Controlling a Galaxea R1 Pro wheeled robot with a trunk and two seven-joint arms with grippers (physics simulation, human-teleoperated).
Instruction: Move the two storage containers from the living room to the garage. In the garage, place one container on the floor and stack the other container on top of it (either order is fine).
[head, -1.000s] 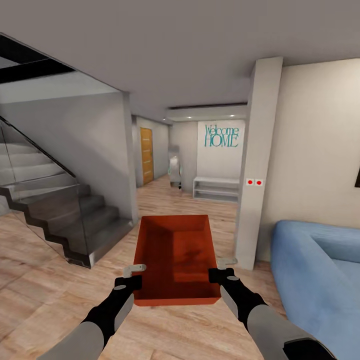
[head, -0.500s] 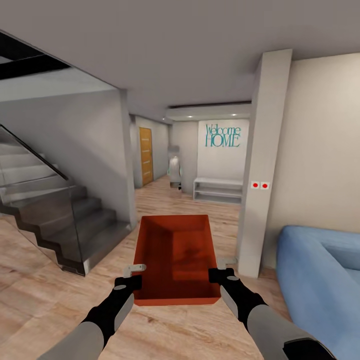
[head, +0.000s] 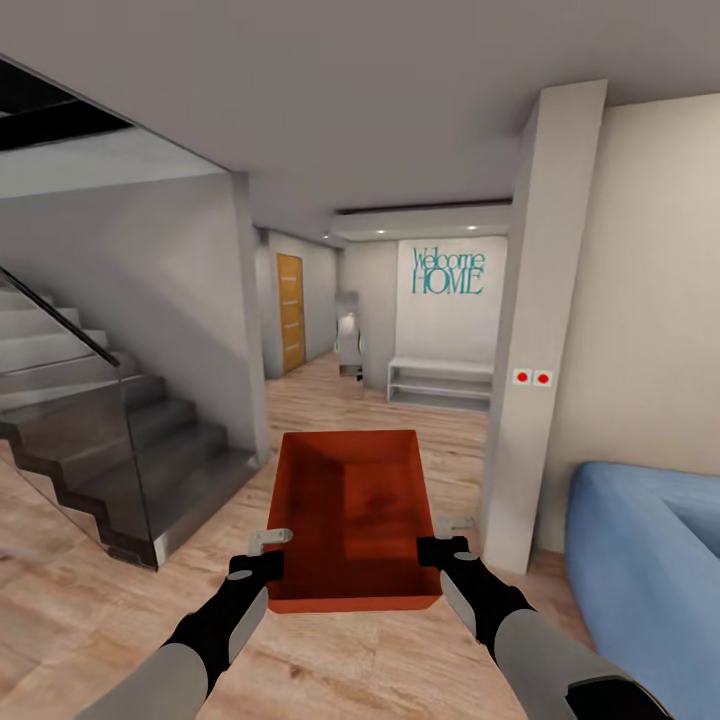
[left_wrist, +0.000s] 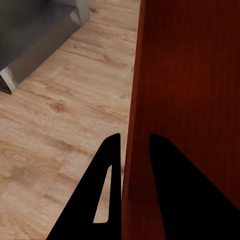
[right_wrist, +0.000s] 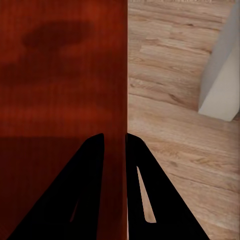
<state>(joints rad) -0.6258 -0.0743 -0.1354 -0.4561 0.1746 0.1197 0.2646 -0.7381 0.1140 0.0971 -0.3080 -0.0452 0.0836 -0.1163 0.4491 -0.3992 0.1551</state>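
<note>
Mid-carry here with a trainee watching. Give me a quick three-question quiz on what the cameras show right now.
1. True or false: each claw pinches a side wall of the storage container.
2. What lies beside the right claw, past the white pillar? A) red car B) blue sofa C) fireplace
3. What floor is under the robot?

Key
1. True: the left claw and the right claw each straddle a wall.
2. B, the blue sofa.
3. Light wood planks.

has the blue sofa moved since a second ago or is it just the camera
Just the camera. The blue sofa shifted right, but so did the pillar beside it, which points to the camera moving, not the sofa.
</note>
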